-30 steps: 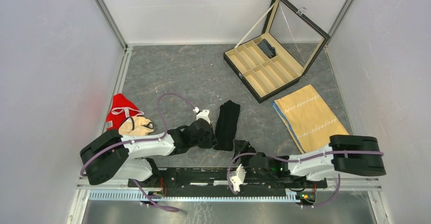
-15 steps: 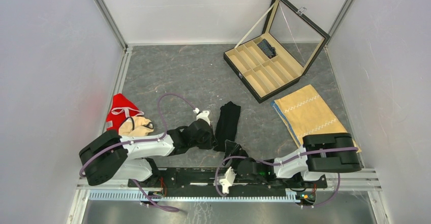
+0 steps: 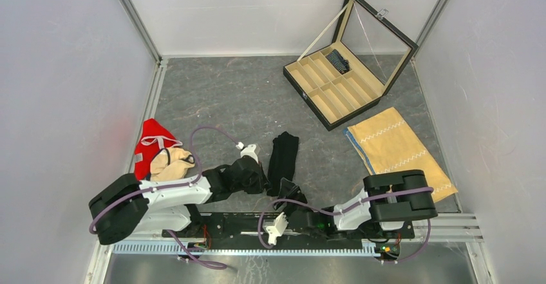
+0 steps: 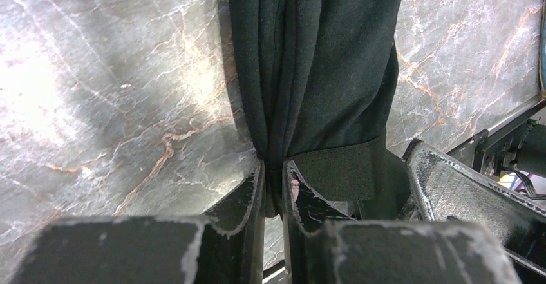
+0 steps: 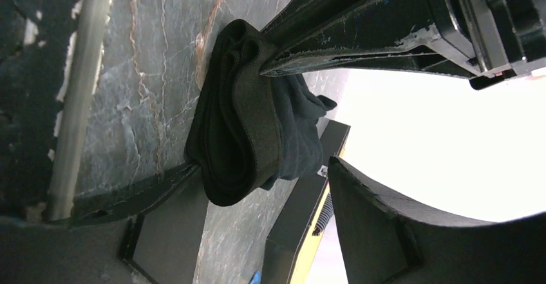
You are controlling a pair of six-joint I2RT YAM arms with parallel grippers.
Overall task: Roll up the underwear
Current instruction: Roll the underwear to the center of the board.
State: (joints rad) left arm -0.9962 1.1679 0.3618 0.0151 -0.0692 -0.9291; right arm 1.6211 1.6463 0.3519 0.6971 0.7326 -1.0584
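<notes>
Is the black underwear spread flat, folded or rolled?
Folded into a narrow strip: the black underwear shows lengthwise pleats in the left wrist view; no part of it is rolled yet.

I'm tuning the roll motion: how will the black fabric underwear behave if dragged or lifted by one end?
Probably floppy: the black fabric underwear lies in soft lengthwise folds and puckers where the left jaws pinch it. Likely light, being thin cloth. The near end looks loosely folded, so it may spring open if pushed.
</notes>
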